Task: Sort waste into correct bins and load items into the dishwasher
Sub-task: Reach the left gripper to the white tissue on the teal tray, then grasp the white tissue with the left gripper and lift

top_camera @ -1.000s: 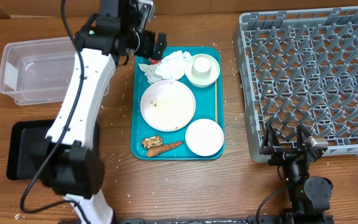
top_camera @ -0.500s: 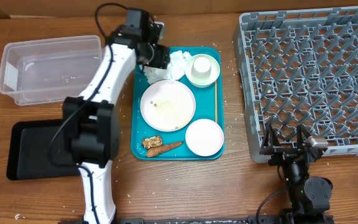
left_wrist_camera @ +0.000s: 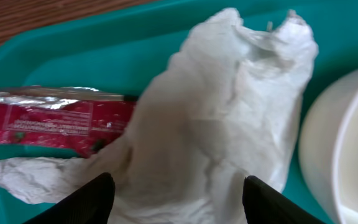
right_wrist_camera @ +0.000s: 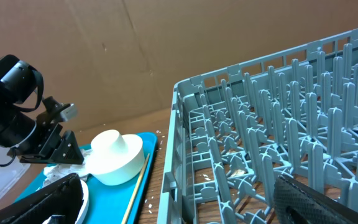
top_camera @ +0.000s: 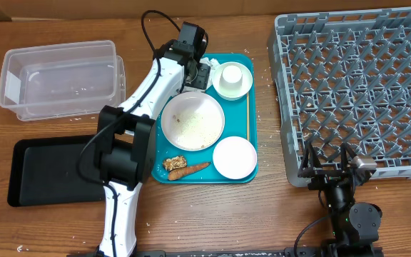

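Left gripper [left_wrist_camera: 176, 202] low over the far left corner of the teal tray [left_wrist_camera: 104, 43]. Risk: one end of the red wrapper [left_wrist_camera: 55, 121] runs under the edge of the crumpled napkin [left_wrist_camera: 216, 124], so a lift may drag both out together and put them in one bin. The finger nearer the bowl [left_wrist_camera: 347, 149] may also nudge it. The napkin lies between the jaws, its bulk filling most of the gap. The jaws stand apart astride it, and whether they pinch it cannot be told. Right gripper [right_wrist_camera: 185, 202]: jaws spread wide and empty, beside the near corner of the rack [right_wrist_camera: 278, 124].
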